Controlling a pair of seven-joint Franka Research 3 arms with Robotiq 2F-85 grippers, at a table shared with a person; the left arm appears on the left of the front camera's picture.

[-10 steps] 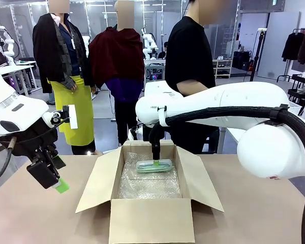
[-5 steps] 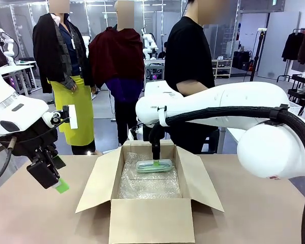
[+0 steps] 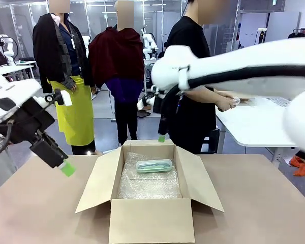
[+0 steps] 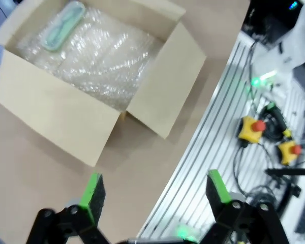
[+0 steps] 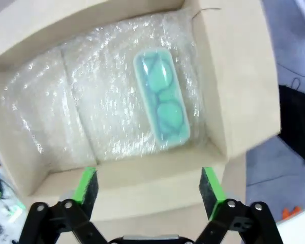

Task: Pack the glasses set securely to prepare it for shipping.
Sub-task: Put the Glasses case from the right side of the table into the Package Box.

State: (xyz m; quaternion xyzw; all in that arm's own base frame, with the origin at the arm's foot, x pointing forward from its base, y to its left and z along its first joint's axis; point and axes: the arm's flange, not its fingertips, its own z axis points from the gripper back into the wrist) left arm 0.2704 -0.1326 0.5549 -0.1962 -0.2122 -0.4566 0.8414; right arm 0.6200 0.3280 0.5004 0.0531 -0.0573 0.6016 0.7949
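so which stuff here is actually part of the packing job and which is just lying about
Part of the job:
- mint-green glasses case, lying inside the box
- cardboard box, flaps open
- bubble wrap lining the box

Just lying about:
- two yellow stop buttons with red tops
- white side table at the far right

White shells were noted on left arm [image 3: 7, 96] and right arm [image 3: 254, 63]; a black cable [image 3: 244, 75] was seen along the latter; left gripper [image 4: 155, 190] and right gripper [image 5: 147, 190] were black, with green pads [image 5: 85, 189].
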